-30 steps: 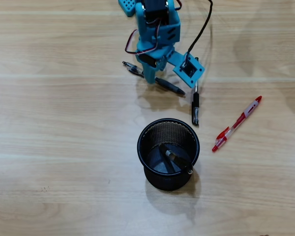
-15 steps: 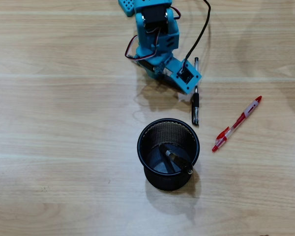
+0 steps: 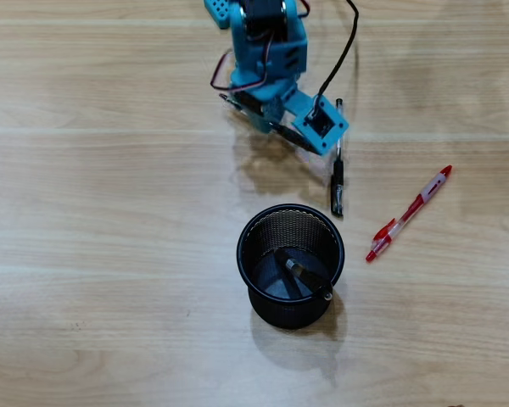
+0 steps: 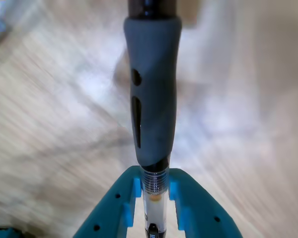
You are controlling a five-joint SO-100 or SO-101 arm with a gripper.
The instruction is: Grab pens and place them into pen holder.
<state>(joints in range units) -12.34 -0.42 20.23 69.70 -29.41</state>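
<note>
We've got a pen (image 4: 153, 99) clamped between the gripper (image 4: 154, 198) fingers — the wrist view shows the teal jaws pinching the clear barrel just behind the dark rubber grip, which runs straight out ahead of the camera. The table behind it is blurred, so the arm looks to be mid-swing.

Step in hand, as we read it: carry this pen over to the pen holder (image 3: 253, 222) and drop it in. To do it well we'd keep the squeeze firm, since the hold is on the smooth barrel and the heavier grip end hangs out front. Tip the free end down over the opening before letting go, aiming at the open side of the cup — one black pen (image 3: 304, 281) already leans inside, toward the lower right of the overhead view.

In the overhead view the gripper sits near the top, under the blue arm (image 3: 267, 51), well apart from the cup. Just right of it a second black pen (image 3: 337, 185) lies on the table (image 3: 110, 212), near the cup's upper right rim. Farther right is the red pen (image 3: 408, 213), lying diagonally, clear of everything.
</note>
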